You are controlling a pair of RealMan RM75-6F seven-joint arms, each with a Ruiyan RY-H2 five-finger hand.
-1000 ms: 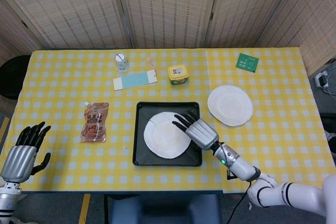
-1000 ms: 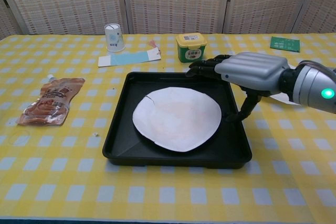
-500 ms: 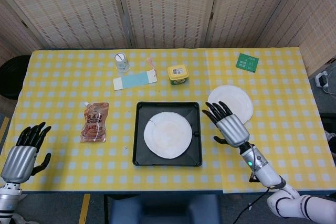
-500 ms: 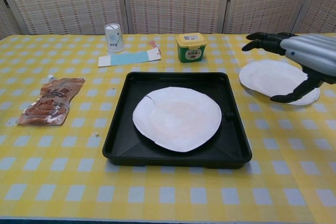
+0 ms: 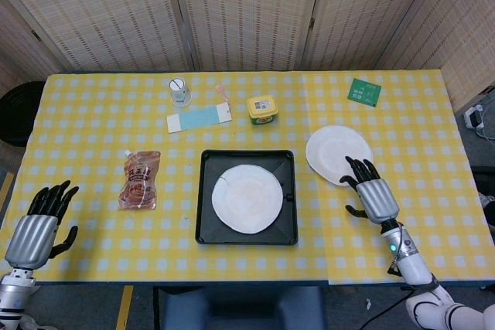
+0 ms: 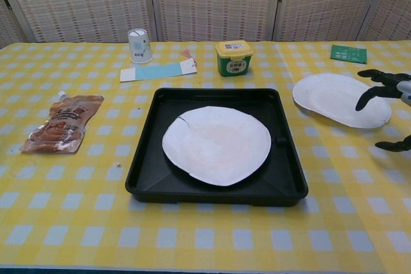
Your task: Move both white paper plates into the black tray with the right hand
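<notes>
One white paper plate (image 5: 247, 198) (image 6: 216, 144) lies flat inside the black tray (image 5: 207, 229) (image 6: 212, 190) at the table's centre. A second white paper plate (image 5: 334, 152) (image 6: 337, 97) lies on the yellow checked cloth to the right of the tray. My right hand (image 5: 373, 195) (image 6: 388, 88) hovers at that plate's near right edge, fingers spread, holding nothing. In the chest view only its dark fingertips show at the right border. My left hand (image 5: 37, 229) stays open at the table's front left corner, far from both plates.
A brown pouch (image 5: 140, 180) (image 6: 63, 123) lies left of the tray. Behind the tray are a yellow-lidded tub (image 5: 262, 109) (image 6: 234, 57), a blue paper strip (image 5: 199, 118) (image 6: 158, 71) and a small paper cup (image 5: 179, 91) (image 6: 139, 45). A green card (image 5: 363, 91) (image 6: 349, 53) sits back right.
My right hand left the plate in the tray and swept right, past the tray's edge, on to the second plate's near right edge. The left hand barely moved.
</notes>
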